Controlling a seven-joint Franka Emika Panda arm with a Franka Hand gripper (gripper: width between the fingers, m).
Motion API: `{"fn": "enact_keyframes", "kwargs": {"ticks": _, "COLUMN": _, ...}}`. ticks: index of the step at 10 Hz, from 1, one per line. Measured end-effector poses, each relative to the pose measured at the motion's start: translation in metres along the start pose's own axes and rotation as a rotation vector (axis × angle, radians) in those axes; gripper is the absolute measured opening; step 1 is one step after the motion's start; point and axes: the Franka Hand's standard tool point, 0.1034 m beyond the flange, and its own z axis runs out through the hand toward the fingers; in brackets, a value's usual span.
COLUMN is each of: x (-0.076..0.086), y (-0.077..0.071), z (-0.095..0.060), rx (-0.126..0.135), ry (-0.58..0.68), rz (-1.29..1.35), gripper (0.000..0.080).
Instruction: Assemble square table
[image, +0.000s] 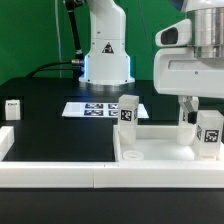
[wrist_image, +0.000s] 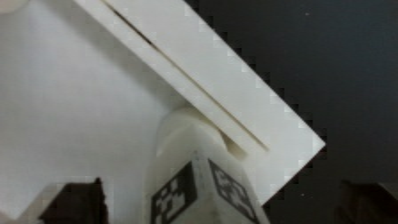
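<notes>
The square table panel (image: 165, 148) lies rim up at the exterior view's right; it also fills the wrist view (wrist_image: 89, 110). One white tagged leg (image: 128, 112) stands upright at its far left corner. A second leg (image: 208, 135) stands at the panel's right corner, and in the wrist view (wrist_image: 199, 185) it sits between my fingers. My gripper (image: 205, 115) hangs over this leg, open, with both dark fingertips (wrist_image: 71, 202) apart from it. A third leg (image: 13, 108) stands alone at the far left. The fourth leg stands near the panel's back right corner.
The marker board (image: 100, 108) lies flat on the black table in front of the robot base (image: 106, 55). A long low white border rail (image: 60, 175) runs along the front edge and up the left side.
</notes>
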Motion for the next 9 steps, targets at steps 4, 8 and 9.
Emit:
{"fn": "enact_keyframes", "kwargs": {"ticks": 4, "x": 0.021, "y": 0.01, "z": -0.006, "rx": -0.012, "ry": -0.005, "rz": -0.498, "gripper": 0.0649}}
{"fn": "enact_keyframes", "kwargs": {"ticks": 8, "x": 0.02, "y": 0.01, "z": -0.006, "rx": -0.011, "ry": -0.005, "rz": -0.36, "gripper": 0.0295}}
{"fn": "enact_keyframes", "kwargs": {"ticks": 9, "x": 0.02, "y": 0.01, "z": -0.005, "rx": -0.011, "ry": -0.005, "rz": -0.295, "gripper": 0.0295}}
